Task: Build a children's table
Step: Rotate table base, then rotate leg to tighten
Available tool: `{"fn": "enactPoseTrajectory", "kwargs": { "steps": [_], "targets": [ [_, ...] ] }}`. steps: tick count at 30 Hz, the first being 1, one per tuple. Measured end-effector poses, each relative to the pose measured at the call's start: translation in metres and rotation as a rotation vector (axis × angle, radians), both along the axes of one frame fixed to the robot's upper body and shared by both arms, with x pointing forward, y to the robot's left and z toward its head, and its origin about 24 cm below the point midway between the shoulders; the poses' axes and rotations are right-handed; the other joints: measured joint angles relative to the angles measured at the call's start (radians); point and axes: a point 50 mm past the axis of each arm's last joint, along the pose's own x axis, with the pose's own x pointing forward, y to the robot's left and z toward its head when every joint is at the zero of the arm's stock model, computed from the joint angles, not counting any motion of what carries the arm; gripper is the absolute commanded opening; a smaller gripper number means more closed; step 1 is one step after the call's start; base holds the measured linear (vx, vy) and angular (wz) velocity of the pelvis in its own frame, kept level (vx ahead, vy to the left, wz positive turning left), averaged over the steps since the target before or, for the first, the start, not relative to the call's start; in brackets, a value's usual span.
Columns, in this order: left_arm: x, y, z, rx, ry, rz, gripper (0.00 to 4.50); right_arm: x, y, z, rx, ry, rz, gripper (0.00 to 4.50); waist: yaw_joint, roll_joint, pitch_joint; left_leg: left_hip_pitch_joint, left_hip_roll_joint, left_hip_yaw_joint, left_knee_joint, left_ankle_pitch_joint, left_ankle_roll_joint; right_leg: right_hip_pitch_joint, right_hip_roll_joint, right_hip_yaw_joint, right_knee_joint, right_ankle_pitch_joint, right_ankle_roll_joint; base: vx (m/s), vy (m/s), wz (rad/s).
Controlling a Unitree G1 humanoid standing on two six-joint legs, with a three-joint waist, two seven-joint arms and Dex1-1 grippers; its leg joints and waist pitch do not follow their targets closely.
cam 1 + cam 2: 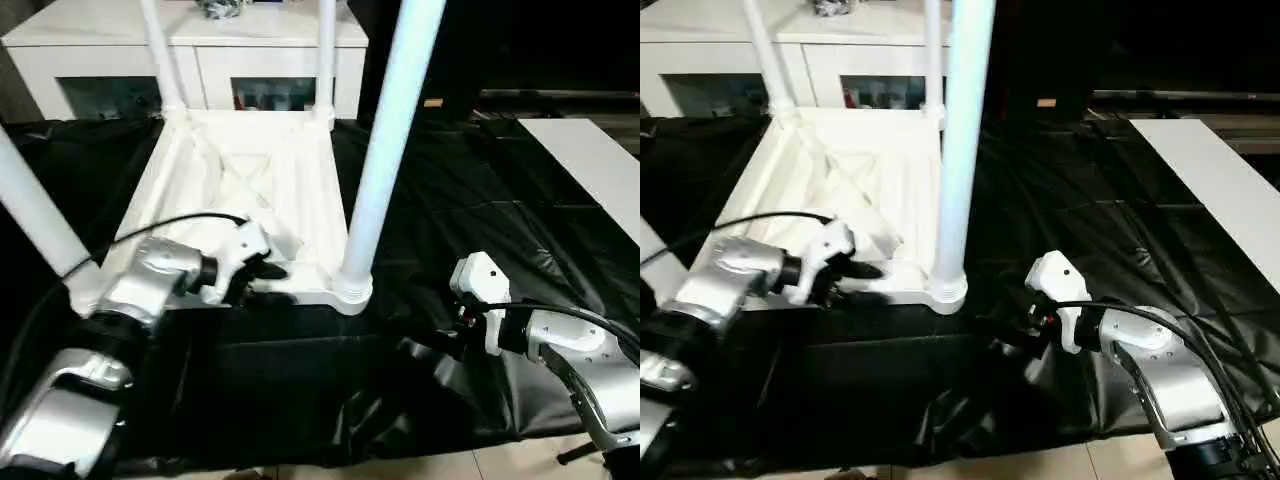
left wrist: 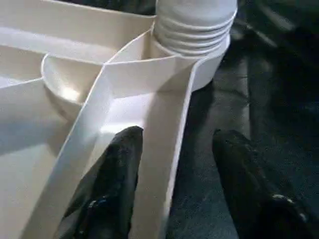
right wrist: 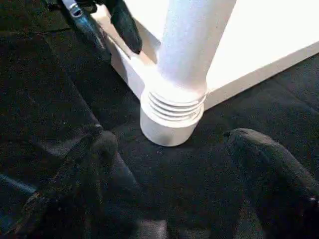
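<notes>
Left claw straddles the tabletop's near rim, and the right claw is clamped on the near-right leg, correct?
Not quite: the right wrist view shows the right claw open, short of the leg. The left claw does straddle the tabletop rim.

No legible text, label, brand, number or sign is being shown in any view.
</notes>
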Motion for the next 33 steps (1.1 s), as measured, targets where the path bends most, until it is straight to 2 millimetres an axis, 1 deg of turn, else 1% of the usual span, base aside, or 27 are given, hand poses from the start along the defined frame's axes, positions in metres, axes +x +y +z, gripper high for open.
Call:
{"fn": "enactPoseTrajectory", "kwargs": {
  "steps": [1, 2, 3, 4, 6, 9, 11, 13, 16, 18, 21, 25, 29, 32, 33],
  "targets": [
    [0.001, -0.002, 0.001, -0.004, -0.005, -0.004, 2.25, 0.0, 0.0, 0.0, 0.0, -0.001, -0.001, 3.98, 0.0, 0.001, 0.001, 0.0, 0.0, 0.0, 0.0, 0.0, 0.0, 0.0, 0.0, 0.0, 0.0, 0.0, -0.001, 0.0, 0.0, 0.0],
    [0.002, -0.003, 0.001, -0.008, -0.006, -0.006, 2.04, 0.0, 0.0, 0.0, 0.0, -0.001, -0.001, 3.98, 0.0, 0.002, 0.001, 0.0, 0.0, 0.001, 0.0, 0.0, 0.0, 0.0, 0.0, 0.0, 0.0, 0.001, -0.001, 0.0, 0.0, 0.0],
    [0.002, -0.005, 0.0, -0.012, -0.005, -0.009, 2.04, 0.0, 0.0, 0.0, 0.0, -0.001, -0.001, 3.98, 0.0, 0.004, 0.002, 0.001, 0.0, 0.001, 0.0, 0.0, 0.0, 0.0, 0.0, 0.0, 0.0, 0.001, -0.001, 0.0, 0.0, 0.0],
    [0.003, -0.008, -0.002, -0.015, -0.006, -0.013, 1.89, 0.0, 0.0, 0.0, -0.001, -0.002, -0.001, 3.98, -0.001, 0.005, 0.003, 0.001, 0.0, 0.001, 0.0, 0.0, 0.0, 0.0, 0.0, 0.0, 0.0, 0.001, -0.001, 0.0, 0.0, 0.0],
    [0.003, -0.009, -0.004, -0.013, -0.004, -0.012, 1.84, 0.0, 0.0, 0.0, -0.001, -0.002, -0.002, 3.98, -0.003, 0.006, 0.003, 0.001, 0.001, 0.001, -0.001, 0.0, 0.0, 0.0, 0.0, 0.0, 0.0, 0.001, -0.001, 0.0, 0.0, 0.0],
    [0.005, -0.011, -0.005, 0.001, -0.009, -0.016, 1.45, -0.001, 0.0, 0.0, -0.003, -0.002, -0.002, 3.98, -0.005, 0.008, 0.004, 0.001, 0.001, 0.001, -0.002, 0.0, 0.0, -0.001, 0.0, 0.0, 0.0, 0.001, -0.001, 0.0, 0.0, 0.0],
    [0.006, -0.012, -0.004, 0.013, -0.021, -0.025, 1.39, -0.002, -0.001, -0.001, -0.004, 0.002, -0.002, 3.98, -0.005, 0.011, 0.004, 0.001, 0.001, 0.002, -0.003, 0.0, 0.0, -0.001, 0.0, 0.0, -0.002, 0.001, -0.001, 0.0, 0.0, 0.0],
    [0.005, -0.01, -0.008, 0.029, -0.013, -0.026, 1.12, -0.003, -0.001, -0.002, -0.005, 0.005, -0.003, 3.98, -0.007, 0.013, 0.003, 0.001, 0.001, 0.003, -0.004, 0.0, 0.001, -0.001, 0.0, 0.0, -0.003, 0.001, -0.001, 0.0, 0.0, 0.0],
    [0.006, -0.011, -0.008, 0.054, -0.021, -0.042, 0.91, -0.003, -0.002, -0.002, -0.009, 0.004, -0.005, 3.98, -0.008, 0.015, 0.003, 0.001, 0.001, 0.003, -0.005, 0.0, 0.001, -0.001, 0.0, 0.0, -0.003, 0.001, -0.001, 0.0, 0.0, 0.0],
    [0.007, -0.011, -0.009, 0.06, -0.022, -0.046, 0.67, -0.003, -0.002, -0.002, -0.008, 0.004, -0.005, 3.98, -0.009, 0.015, 0.003, 0.001, 0.001, 0.003, -0.005, 0.0, 0.001, -0.001, 0.0, 0.0, -0.003, 0.001, -0.001, 0.0, 0.0, 0.0],
    [0.006, -0.01, -0.009, 0.073, -0.02, -0.06, 0.55, -0.003, -0.002, -0.002, -0.008, 0.003, -0.008, 3.98, -0.009, 0.015, 0.003, 0.002, 0.002, 0.004, -0.006, 0.0, 0.001, 0.0, 0.0, 0.0, -0.003, 0.001, -0.001, 0.0, 0.0, 0.0],
    [0.005, -0.007, -0.009, 0.079, -0.016, -0.07, 0.23, -0.001, 0.0, 0.0, -0.002, -0.007, -0.01, 3.98, -0.012, 0.015, 0.003, 0.002, 0.002, 0.005, -0.006, 0.0, 0.001, -0.001, 0.0, 0.001, -0.003, 0.001, -0.001, 0.0, 0.0, 0.0],
    [-0.003, -0.001, -0.01, 0.072, -0.028, -0.065, 0.03, 0.003, 0.001, 0.004, 0.024, -0.034, -0.052, 3.98, -0.021, 0.018, 0.002, 0.004, 0.002, 0.006, -0.009, 0.0, 0.0, -0.001, 0.0, 0.001, -0.007, 0.001, -0.001, 0.0, 0.0, 0.0],
    [-0.019, 0.001, -0.015, 0.043, -0.029, -0.002, 0.03, 0.007, -0.002, 0.007, 0.038, -0.054, -0.097, 3.98, -0.038, 0.03, -0.005, 0.004, 0.002, 0.009, -0.015, -0.001, 0.002, -0.001, 0.0, 0.001, -0.015, 0.001, -0.001, 0.0, 0.0, 0.0],
    [-0.028, -0.001, -0.016, 0.028, -0.027, 0.033, 0.03, 0.007, -0.004, 0.006, 0.04, -0.054, -0.107, 3.98, -0.045, 0.035, -0.008, 0.004, 0.002, 0.01, -0.015, 0.0, 0.008, -0.001, 0.0, 0.001, -0.016, 0.001, -0.001, 0.0, 0.0, 0.0]
  ]
}}
